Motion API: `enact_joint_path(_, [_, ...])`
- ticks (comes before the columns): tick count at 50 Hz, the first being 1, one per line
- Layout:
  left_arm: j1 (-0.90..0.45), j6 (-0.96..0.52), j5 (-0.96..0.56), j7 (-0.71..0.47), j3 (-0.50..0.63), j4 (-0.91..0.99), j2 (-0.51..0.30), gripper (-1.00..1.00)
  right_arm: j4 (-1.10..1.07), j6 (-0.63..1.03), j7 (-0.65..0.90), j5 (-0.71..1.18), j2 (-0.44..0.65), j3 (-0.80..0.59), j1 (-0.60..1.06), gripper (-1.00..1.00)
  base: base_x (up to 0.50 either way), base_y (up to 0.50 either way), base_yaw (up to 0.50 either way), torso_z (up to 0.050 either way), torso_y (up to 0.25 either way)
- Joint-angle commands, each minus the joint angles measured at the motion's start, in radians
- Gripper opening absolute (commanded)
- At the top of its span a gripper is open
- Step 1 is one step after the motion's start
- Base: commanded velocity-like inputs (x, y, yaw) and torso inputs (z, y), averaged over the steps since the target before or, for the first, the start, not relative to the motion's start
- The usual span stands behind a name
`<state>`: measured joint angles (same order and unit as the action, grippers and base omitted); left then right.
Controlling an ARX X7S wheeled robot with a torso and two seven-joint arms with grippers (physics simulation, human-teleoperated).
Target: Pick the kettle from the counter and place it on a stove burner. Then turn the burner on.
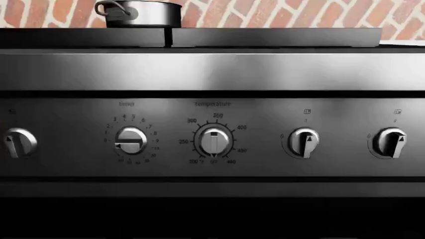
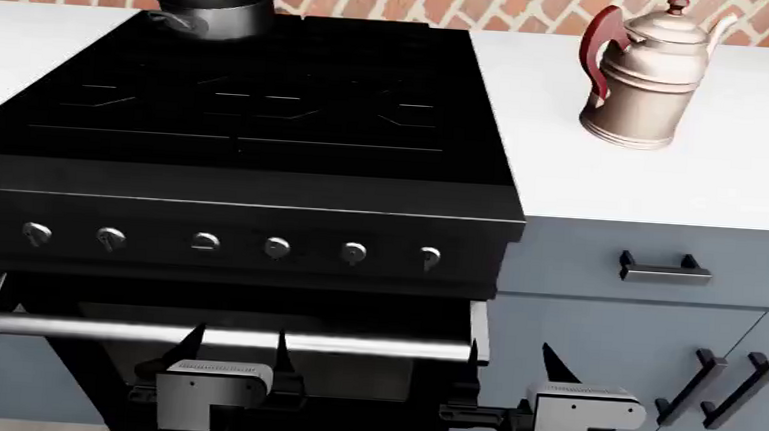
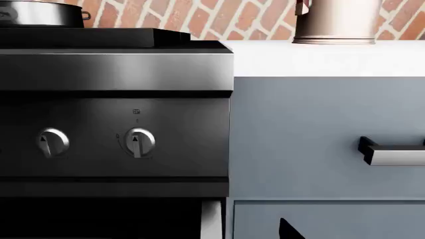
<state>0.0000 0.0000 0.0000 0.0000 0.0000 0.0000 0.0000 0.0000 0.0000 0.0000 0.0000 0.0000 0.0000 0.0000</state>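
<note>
Head view: kettle stood upright on counter, beside stove burner.
Left gripper: open, holding nothing.
Right gripper: open, holding nothing.

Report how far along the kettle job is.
Nothing looks done yet. The kettle stands upright on the counter, right of the stove; a pot occupies the back-left burner. Neither gripper, left or right, holds anything; both hang low before the oven. Grasping, placing and turning a knob remain.

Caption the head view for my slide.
Copper kettle waits on white counter beside black range; both grippers low, empty.
</note>
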Motion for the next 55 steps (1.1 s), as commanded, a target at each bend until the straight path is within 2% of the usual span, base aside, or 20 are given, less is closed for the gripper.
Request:
enact_joint_path(1, [0.004, -0.050, -0.042, -0.027, 0.005, 0.027, -0.011, 1.00, -0.017, 0.005, 0.022, 0.014, 0.014, -0.025, -0.008, 1.00, 0.00, 0.00, 0.00, 0.000, 0.000])
enact_joint_path(4, [0.007, -0.143, -0.110, -0.086, -0.017, 0.079, -0.016, 1.00, -0.066, 0.010, 0.035, 0.027, 0.026, -0.046, -0.037, 1.00, 0.00, 0.00, 0.00, 0.000, 0.000])
enact_joint_path(8, [0.031, -0.142, -0.139, -0.113, -0.018, 0.132, -0.030, 1.00, -0.096, 0.001, 0.056, 0.038, 0.037, -0.056, -0.060, 1.00, 0.00, 0.00, 0.00, 0.000, 0.000])
enact_joint_path(11, [0.052, -0.127, -0.188, -0.077, -0.014, 0.203, -0.054, 1.00, -0.138, 0.030, 0.068, 0.045, 0.047, -0.059, -0.067, 1.00, 0.00, 0.00, 0.00, 0.028, 0.000])
enact_joint_path(15, [0.002, -0.281, -0.270, -0.098, -0.039, 0.434, -0.092, 1.00, -0.482, 0.240, 0.066, 0.058, 0.087, -0.067, -0.070, 1.00, 0.00, 0.00, 0.00, 0.050, 0.000])
enact_joint_path(18, [-0.082, -0.413, -0.336, -0.135, -0.061, 0.578, -0.116, 1.00, -0.666, 0.416, 0.068, 0.074, 0.109, -0.058, 0.002, 1.00, 0.00, 0.00, 0.00, 0.050, 0.000])
enact_joint_path(22, [-0.211, -0.541, -0.403, -0.180, -0.088, 0.694, -0.141, 1.00, -0.831, 0.636, 0.061, 0.154, 0.124, -0.009, 0.132, 1.00, 0.00, 0.00, 0.00, 0.050, 0.000])
enact_joint_path(25, [-0.222, -0.558, -0.440, -0.183, -0.113, 0.725, -0.148, 1.00, -0.909, 0.711, 0.061, 0.184, 0.138, 0.015, 0.152, 1.00, 0.00, 0.00, 0.00, 0.050, 0.000])
enact_joint_path(29, [-0.223, -0.580, -0.469, -0.186, -0.128, 0.763, -0.165, 1.00, -0.965, 0.731, 0.070, 0.196, 0.148, 0.037, 0.130, 1.00, 0.00, -0.02, 0.00, 0.050, 0.000])
enact_joint_path(37, [-0.229, -0.668, -0.530, -0.231, -0.159, 0.851, -0.204, 1.00, -1.045, 0.743, 0.081, 0.255, 0.165, 0.060, 0.112, 1.00, 0.18, -0.50, 0.00, 0.031, 0.000])
enact_joint_path(42, [-0.242, -0.701, -0.568, -0.256, -0.190, 0.904, -0.221, 1.00, -1.046, 0.657, 0.287, 0.413, 0.340, -0.018, 0.107, 1.00, 0.37, -0.46, 0.00, 0.000, 0.000])
enact_joint_path(45, [-0.247, -0.706, -0.583, -0.265, -0.204, 0.909, -0.222, 1.00, -1.046, 0.624, 0.360, 0.459, 0.406, -0.057, 0.115, 1.00, 0.40, -0.43, 0.00, 0.000, 0.000])
enact_joint_path(55, [-0.241, -0.695, -0.576, -0.273, -0.191, 0.927, -0.233, 1.00, -1.037, 0.592, 0.415, 0.523, 0.446, -0.066, 0.120, 1.00, 0.40, -0.43, 0.00, 0.000, 0.000])
